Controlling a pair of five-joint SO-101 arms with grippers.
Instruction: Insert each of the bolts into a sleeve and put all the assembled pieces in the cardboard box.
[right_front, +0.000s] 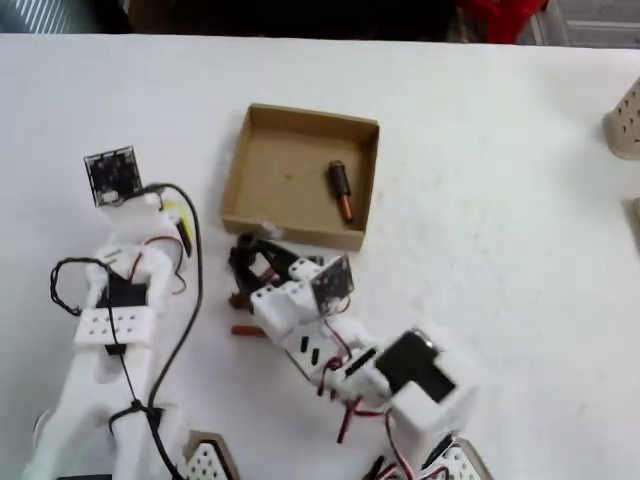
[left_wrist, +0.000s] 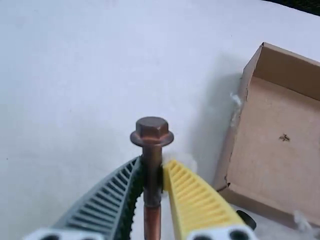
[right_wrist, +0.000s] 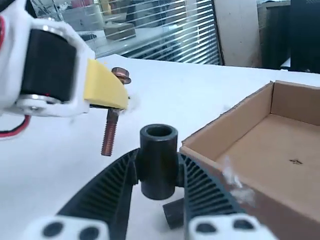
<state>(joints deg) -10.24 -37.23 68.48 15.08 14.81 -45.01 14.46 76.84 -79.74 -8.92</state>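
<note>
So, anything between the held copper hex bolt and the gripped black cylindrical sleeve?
Nothing: in the right wrist view, bare white table separates copper bolt from black sleeve.

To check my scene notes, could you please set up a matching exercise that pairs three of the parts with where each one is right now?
Things:
1. copper bolt
2. black sleeve
3. assembled piece

Places:
A. lying inside the cardboard box
B. clamped in the left pincer
C. clamped upright in the right pincer

Pairs: 1-B; 2-C; 3-A
</note>
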